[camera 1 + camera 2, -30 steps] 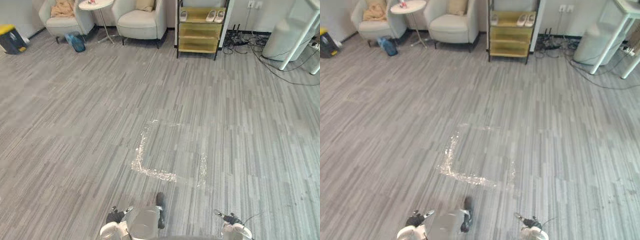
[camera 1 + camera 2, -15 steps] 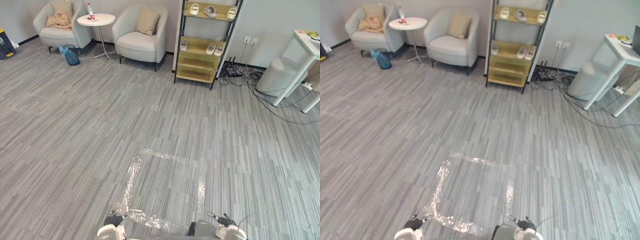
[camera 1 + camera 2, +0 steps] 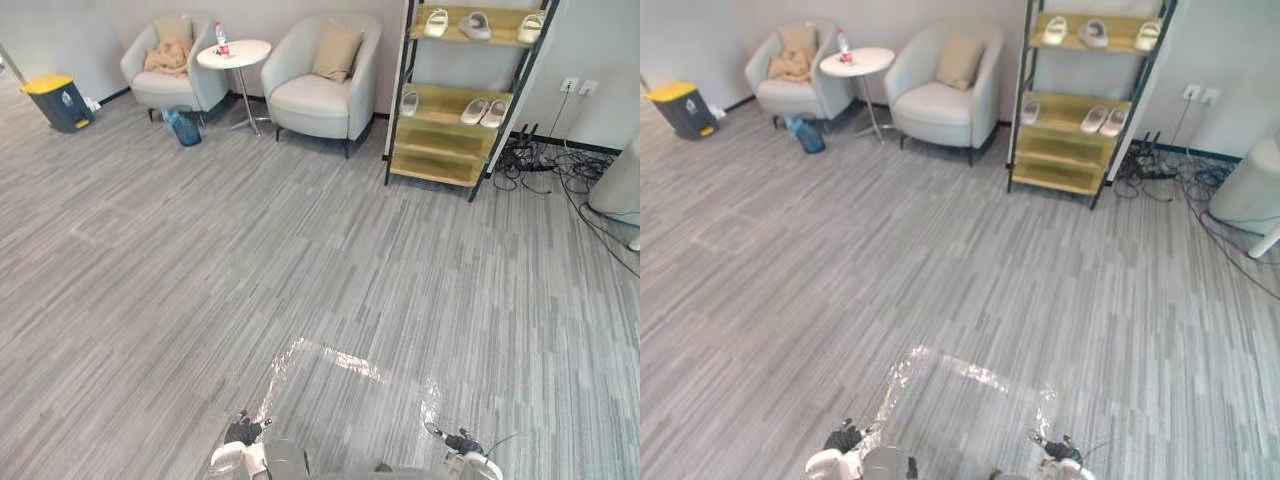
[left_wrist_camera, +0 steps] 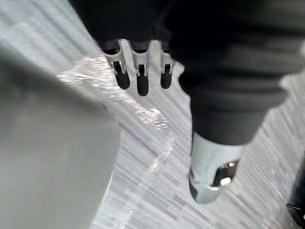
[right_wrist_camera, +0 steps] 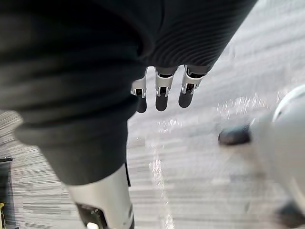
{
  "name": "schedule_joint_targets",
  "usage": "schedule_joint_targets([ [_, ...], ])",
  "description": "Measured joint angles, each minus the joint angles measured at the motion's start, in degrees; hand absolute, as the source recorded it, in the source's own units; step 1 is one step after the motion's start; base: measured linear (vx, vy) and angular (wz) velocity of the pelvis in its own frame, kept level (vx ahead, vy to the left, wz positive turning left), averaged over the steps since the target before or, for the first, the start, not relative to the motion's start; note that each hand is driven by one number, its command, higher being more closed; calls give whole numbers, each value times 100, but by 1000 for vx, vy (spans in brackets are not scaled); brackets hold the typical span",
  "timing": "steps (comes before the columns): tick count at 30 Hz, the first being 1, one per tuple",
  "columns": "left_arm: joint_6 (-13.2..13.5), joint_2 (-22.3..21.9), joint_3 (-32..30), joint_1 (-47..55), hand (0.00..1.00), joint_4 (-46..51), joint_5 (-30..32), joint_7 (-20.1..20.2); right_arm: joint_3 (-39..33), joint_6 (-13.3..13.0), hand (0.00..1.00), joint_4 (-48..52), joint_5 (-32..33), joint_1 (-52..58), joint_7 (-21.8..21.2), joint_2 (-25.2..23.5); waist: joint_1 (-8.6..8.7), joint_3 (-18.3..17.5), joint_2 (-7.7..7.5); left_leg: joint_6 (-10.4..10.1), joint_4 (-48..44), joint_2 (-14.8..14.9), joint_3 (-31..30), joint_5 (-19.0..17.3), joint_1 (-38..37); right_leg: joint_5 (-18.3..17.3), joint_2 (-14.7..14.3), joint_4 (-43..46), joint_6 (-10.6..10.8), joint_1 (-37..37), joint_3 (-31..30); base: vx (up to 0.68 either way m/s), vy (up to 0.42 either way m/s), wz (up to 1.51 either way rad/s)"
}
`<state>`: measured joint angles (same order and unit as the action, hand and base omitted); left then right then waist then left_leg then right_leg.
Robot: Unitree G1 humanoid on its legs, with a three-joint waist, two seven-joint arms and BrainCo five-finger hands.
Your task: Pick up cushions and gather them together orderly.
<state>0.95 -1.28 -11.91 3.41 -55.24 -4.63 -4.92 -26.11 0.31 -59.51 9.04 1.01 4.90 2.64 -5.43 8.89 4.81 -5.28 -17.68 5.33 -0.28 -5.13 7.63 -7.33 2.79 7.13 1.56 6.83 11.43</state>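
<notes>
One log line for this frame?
stage: pre-pick | left hand: open, empty | right hand: open, empty | left cushion: on left armchair | right cushion: on right armchair | gathered: none

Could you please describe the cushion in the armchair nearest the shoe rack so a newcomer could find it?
Start at the shoe rack by the far wall; the pale armchair beside it holds a beige cushion propped against its backrest. Unlike the other armchair past the round table, no crumpled tan cloth lies with it.
</notes>
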Motion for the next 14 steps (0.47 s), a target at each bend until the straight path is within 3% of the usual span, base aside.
schedule_joint_targets([
  [2, -5, 69, 18, -53, 0, -24, 4, -9, -15, 12, 0, -14, -8, 1, -1, -109, -34, -22, -131, 48, 24, -108, -8, -32, -174, -88, 100, 69, 110, 84, -152, 320, 141, -29],
  [3, -6, 235, 61, -57, 0, -67, -1, -3, -13, 20, 0, -24, -16, 78, -9, -247, -38, -74, -436, 105, 286, -261, 213, -57, -408, -198, 305, 85, 185, 130, -259, 294, 100, -23],
  [5, -16, 336, 72, -74, 0, -174, 4, -4, -12, 17, 0, -21, -22, 133, -11, -283, -68, -165, -602, 172, 469, -415, 298, -94, -581, -208, 455, 86, 201, 160, -302, 240, 98, -26],
  [9, -16, 399, 186, -75, 0, -253, 7, 2, -20, 19, 0, -57, -28, 254, -18, -265, -65, -200, -610, 233, 736, -560, 276, -67, -828, -180, 566, 49, 180, 301, -288, 156, 72, 4],
  [14, -17, 397, 245, -67, 0, -403, 7, 14, -69, 21, 0, -275, -29, 266, -29, -210, -64, -385, -502, 309, 980, -591, 205, -10, -901, -33, 529, -151, 187, 343, -291, 48, 15, 3],
])
